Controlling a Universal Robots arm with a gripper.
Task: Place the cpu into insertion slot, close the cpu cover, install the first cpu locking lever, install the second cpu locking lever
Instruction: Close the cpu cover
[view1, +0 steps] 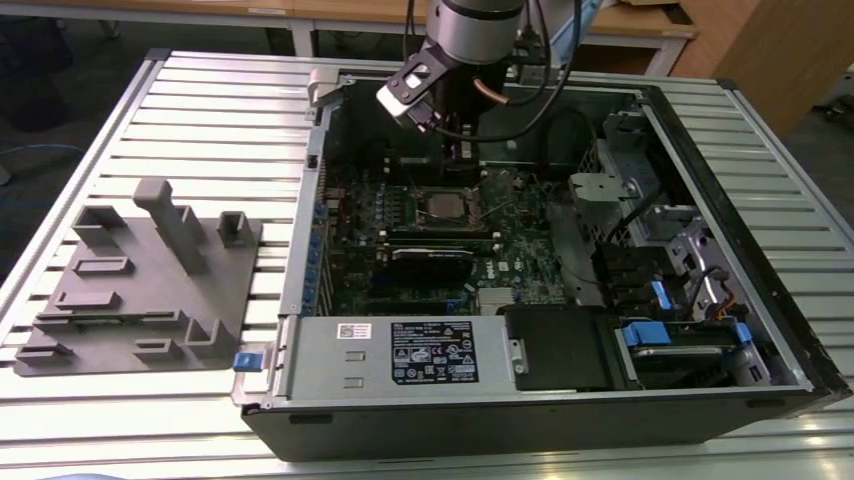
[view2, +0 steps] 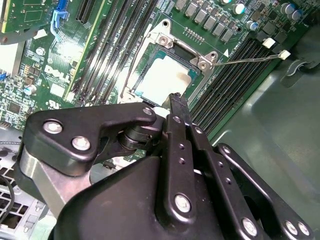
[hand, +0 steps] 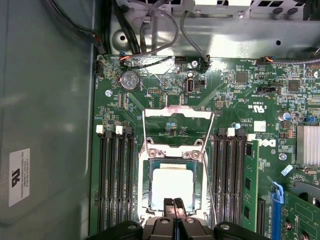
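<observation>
Open computer case (view1: 534, 430) lies on slatted metal counter (view1: 214, 100). Grey moulded fixture (view1: 147, 290) on counter, beside case at exterior view's left. Inside: green motherboard (hand: 240, 100), coin battery (hand: 129, 80), black memory slots (hand: 116, 175), labelled metal box (view1: 400, 355), possibly power supply.

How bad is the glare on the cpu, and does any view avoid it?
In both wrist views glare washes the cpu face near white; in the exterior view it reads dull grey with no glare, though the case interior around it is dim, while the table slats shine bright.
</observation>
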